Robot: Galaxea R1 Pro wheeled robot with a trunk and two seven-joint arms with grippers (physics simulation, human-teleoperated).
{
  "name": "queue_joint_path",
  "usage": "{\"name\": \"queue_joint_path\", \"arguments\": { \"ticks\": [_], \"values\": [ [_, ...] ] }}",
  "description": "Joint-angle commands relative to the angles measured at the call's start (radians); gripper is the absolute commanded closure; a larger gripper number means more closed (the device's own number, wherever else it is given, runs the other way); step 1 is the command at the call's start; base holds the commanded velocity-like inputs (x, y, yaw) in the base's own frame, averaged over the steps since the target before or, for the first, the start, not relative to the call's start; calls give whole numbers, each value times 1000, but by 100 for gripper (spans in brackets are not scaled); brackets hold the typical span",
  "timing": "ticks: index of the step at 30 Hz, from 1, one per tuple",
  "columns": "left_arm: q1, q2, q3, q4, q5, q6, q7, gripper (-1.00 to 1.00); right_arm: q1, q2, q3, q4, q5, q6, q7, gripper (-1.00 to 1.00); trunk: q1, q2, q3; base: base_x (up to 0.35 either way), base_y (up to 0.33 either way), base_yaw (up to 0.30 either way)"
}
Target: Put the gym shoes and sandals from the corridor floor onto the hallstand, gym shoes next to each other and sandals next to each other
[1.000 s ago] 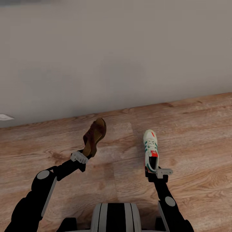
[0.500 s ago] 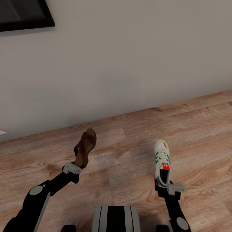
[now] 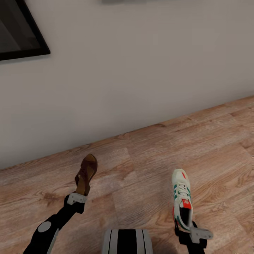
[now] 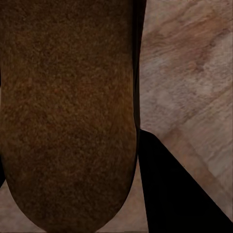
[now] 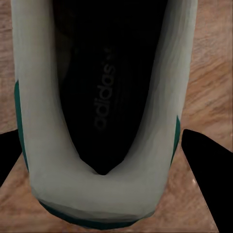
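A brown sandal (image 3: 85, 174) is held off the corridor floor (image 3: 148, 169) at lower left, heel end in my left gripper (image 3: 78, 196), which is shut on it; its brown sole (image 4: 68, 111) is close up in the left wrist view. A white gym shoe (image 3: 182, 195) with green stripes and a red tongue patch is held at lower right, heel in my right gripper (image 3: 186, 228), shut on it. In the right wrist view the shoe's heel rim (image 5: 102, 194) and dark insole sit between black fingers (image 5: 204, 170). The hallstand is out of view.
A plain pale wall (image 3: 141, 70) rises straight ahead, meeting the wood floor along a slanted line. A dark framed panel (image 3: 17, 31) hangs on the wall at upper left. My base (image 3: 126, 241) shows at the bottom edge.
The whole head view has shifted, so the camera has moved: the dark frame has come further into view. Both arms hold their shoes and sit lower in the picture.
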Motion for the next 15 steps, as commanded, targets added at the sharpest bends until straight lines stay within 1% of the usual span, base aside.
{"name": "queue_joint_path", "arguments": {
  "ticks": [1, 2, 4, 5, 6, 8, 11, 13, 15],
  "values": [
    [0, -1, 2, 13, -5, -7, 1, 100, 7, 1, -3, -1, 11, -12, -2, 100, -1, 0, 5, 0, 0, -179],
    [0, -2, 3, 92, -1, -59, 31, 100, 41, 1, -3, 2, 11, -42, -1, 100, -1, 0, 10, 0, 0, -179],
    [0, -3, 4, 132, 3, -96, 62, 100, 66, 1, -10, 3, 10, -51, -1, 100, -2, 1, 21, 0, 0, -179],
    [0, -4, 4, 137, 4, -103, 79, 100, 71, 1, -26, 3, 10, -51, 0, 100, -2, 1, 26, 0, 0, -179],
    [8, -4, 5, 155, 8, -114, 140, 100, 79, 1, -97, 4, 8, -51, 5, 100, -3, 1, 31, 0, 0, -178],
    [15, -7, 4, 178, 10, -116, 163, 100, 80, 1, -109, 10, 8, -50, 6, 100, -4, 2, 42, 0, 0, -179],
    [18, -21, 3, 193, 10, -119, 191, 100, 80, 1, -114, 33, 8, -49, 7, 100, -5, 2, 58, 0, 0, -179],
    [19, -30, 3, 197, 10, -122, 204, 100, 80, 1, -116, 40, 8, -49, 7, 100, -6, 3, 68, 0, 0, -179],
    [20, -32, 3, 198, 10, -123, 207, 100, 80, 1, -116, 41, 8, -49, 7, 100, -7, 3, 78, 0, 0, -175]
  ]
}}
